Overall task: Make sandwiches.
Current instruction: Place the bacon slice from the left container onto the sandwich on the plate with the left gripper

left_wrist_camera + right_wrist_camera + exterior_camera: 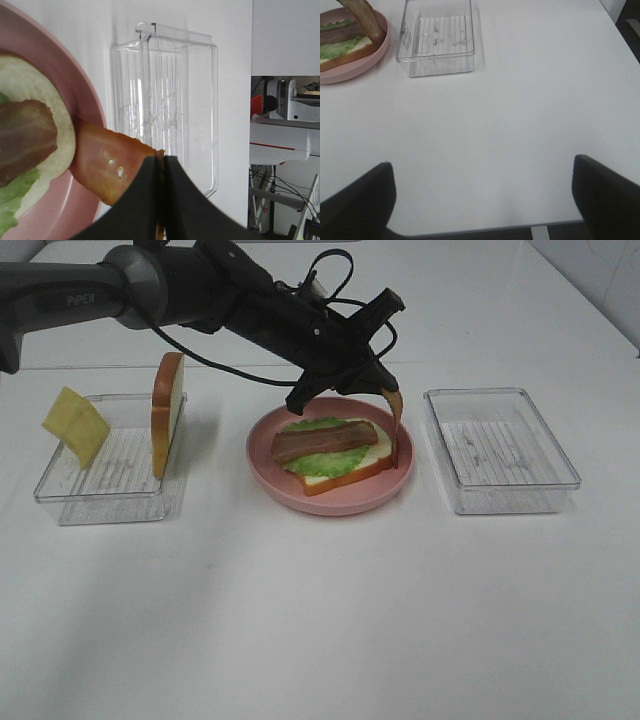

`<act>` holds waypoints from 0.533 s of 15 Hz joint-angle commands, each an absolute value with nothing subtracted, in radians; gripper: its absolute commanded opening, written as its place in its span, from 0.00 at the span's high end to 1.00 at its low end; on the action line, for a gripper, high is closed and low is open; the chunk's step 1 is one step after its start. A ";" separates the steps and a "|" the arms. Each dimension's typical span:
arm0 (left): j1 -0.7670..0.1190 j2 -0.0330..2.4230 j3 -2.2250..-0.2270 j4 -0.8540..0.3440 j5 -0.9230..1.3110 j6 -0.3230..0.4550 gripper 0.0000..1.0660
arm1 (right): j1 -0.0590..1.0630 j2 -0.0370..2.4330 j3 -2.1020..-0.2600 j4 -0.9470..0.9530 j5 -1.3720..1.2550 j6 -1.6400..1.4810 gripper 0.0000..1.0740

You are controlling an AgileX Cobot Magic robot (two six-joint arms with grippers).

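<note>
Reddish bacon strip [105, 165] pinched in left gripper [162, 161]; only right wrist view shows right gripper [482, 167] spread.

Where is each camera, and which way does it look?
Exterior high: mounted high, looking down at the white table; left arm shows.
Left wrist: on that arm, looking past the left gripper, shut on a reddish-brown bacon strip.
Right wrist: on the right arm, looking across the table past the open right gripper.
All share the round pink plate and clear plastic rectangular tray.

The bacon strip [107, 167] ends hidden between the left jaws.
</note>
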State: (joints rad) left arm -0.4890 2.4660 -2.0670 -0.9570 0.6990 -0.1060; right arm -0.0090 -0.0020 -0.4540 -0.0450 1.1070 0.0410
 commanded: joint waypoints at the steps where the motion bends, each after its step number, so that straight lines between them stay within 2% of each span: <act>1: -0.489 2.449 -2.074 -0.896 0.707 -0.125 1.00 | -0.015 -0.036 -0.450 -0.041 1.098 0.034 0.15; 3: -0.489 2.437 -2.077 -0.828 0.713 -0.156 1.00 | -0.015 -0.036 -0.450 -0.041 1.098 0.034 0.15; 4: -0.489 2.422 -2.078 -0.728 0.730 -0.199 1.00 | -0.015 -0.036 -0.450 -0.041 1.098 0.034 0.15; 7: -0.489 2.421 -2.078 -0.645 0.810 -0.221 1.00 | -0.015 -0.036 -0.450 -0.041 1.098 0.034 0.15; 8: -0.489 2.420 -2.078 -0.570 0.838 -0.258 1.00 | -0.015 -0.036 -0.450 -0.041 1.098 0.034 0.15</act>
State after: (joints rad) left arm -0.4890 2.4350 -2.0730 -0.5860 0.8230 -0.2460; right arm -0.0090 -0.0020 -0.4540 -0.0450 1.1070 0.0410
